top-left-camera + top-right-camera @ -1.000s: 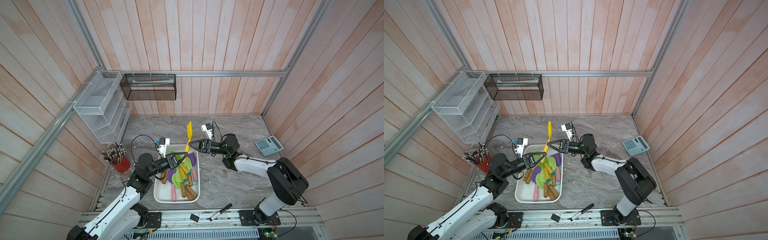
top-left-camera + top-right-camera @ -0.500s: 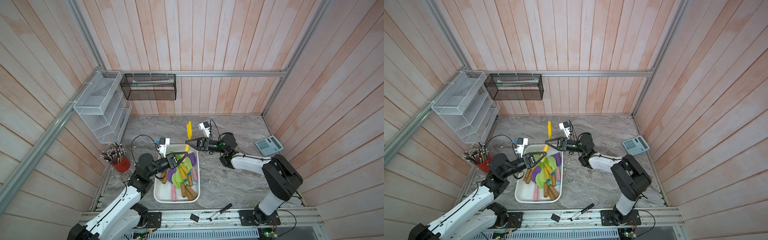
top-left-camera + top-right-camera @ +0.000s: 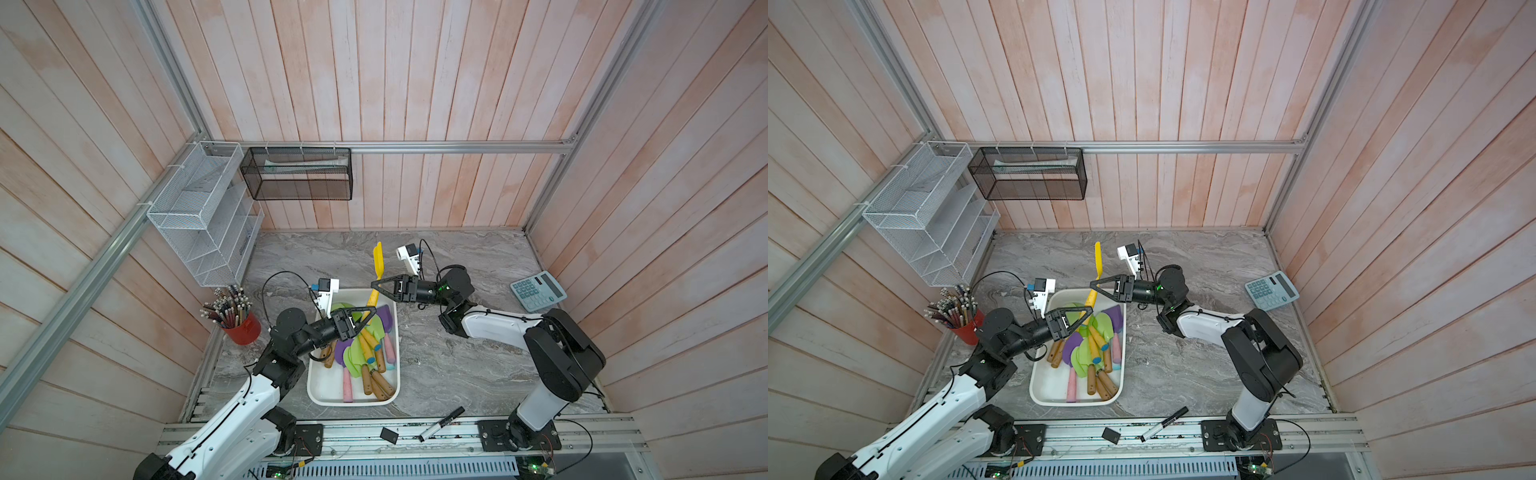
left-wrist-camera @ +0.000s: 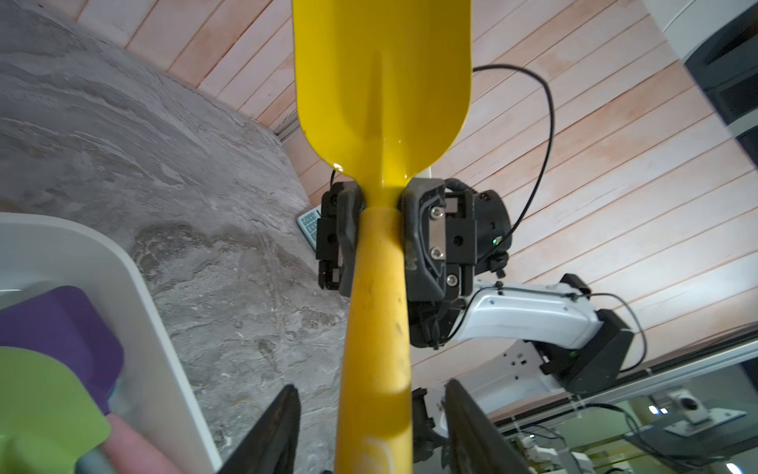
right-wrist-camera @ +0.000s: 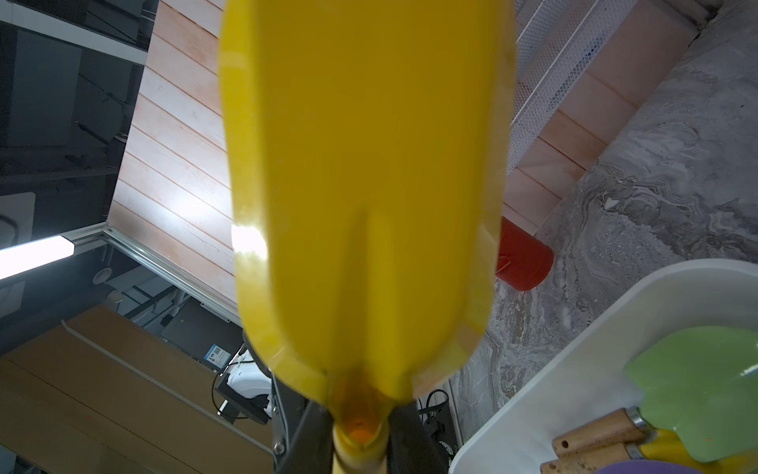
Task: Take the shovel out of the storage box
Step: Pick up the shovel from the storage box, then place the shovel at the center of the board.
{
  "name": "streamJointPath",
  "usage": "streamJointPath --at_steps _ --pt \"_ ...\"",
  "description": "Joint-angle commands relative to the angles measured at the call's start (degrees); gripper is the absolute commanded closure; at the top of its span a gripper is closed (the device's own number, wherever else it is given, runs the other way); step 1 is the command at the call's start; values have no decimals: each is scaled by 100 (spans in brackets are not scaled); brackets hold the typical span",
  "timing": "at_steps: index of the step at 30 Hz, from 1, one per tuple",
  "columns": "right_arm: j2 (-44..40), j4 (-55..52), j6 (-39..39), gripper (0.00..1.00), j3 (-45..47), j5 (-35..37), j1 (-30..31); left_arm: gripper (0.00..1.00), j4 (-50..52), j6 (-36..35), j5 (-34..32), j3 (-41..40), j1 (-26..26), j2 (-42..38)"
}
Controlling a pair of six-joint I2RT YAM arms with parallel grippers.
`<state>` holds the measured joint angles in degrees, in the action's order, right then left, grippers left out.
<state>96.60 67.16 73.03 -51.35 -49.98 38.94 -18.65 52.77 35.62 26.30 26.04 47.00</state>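
Note:
A yellow shovel point(image 3: 377, 259) point(image 3: 1098, 257) stands tilted above the far end of the white storage box point(image 3: 328, 384) point(image 3: 1050, 390), blade up. My right gripper point(image 3: 374, 284) point(image 3: 1093, 284) is shut on its neck, just below the blade point(image 5: 361, 184); the left wrist view shows those jaws pinching the neck point(image 4: 379, 201). My left gripper point(image 3: 370, 312) point(image 3: 1088, 312) is open around the lower handle point(image 4: 375, 328), with a gap on each side of it. Its fingers point(image 4: 275, 435) do not touch the handle.
Several more shovels point(image 3: 365, 353) with green and purple blades and wooden handles lie in the box. A red pencil cup point(image 3: 243, 328) stands to its left, a calculator point(image 3: 538, 291) at the right. A white wire rack point(image 3: 203, 216) and a black mesh basket point(image 3: 299, 174) hang on the walls. A marker point(image 3: 440, 423) lies on the front rail.
The right gripper moved in toward the shovel and shut on its neck. The left jaws then opened off the handle. The shovel has stayed nearly in place.

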Motion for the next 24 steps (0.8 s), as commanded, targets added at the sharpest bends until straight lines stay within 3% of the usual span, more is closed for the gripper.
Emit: streamJointPath --at_steps 1,7,11,17,24 --pt "-265 -116 -216 88 67 73 -228 37 830 -494 -332 353 -94 -252" --pt "-784 -1725 -973 88 83 99 -1014 36 1990 -980 -1171 644 -157 -320" --pt "-899 -3719 -2076 88 -324 421 -1625 36 2764 -1219 -1718 846 -115 48" --pt "-424 -6427 -3897 89 -1261 2132 -2008 36 3524 -1499 -2824 1120 327 338" --pt "738 -7759 -4812 90 -2714 3599 -1905 36 4030 -1620 -3597 1324 699 655"
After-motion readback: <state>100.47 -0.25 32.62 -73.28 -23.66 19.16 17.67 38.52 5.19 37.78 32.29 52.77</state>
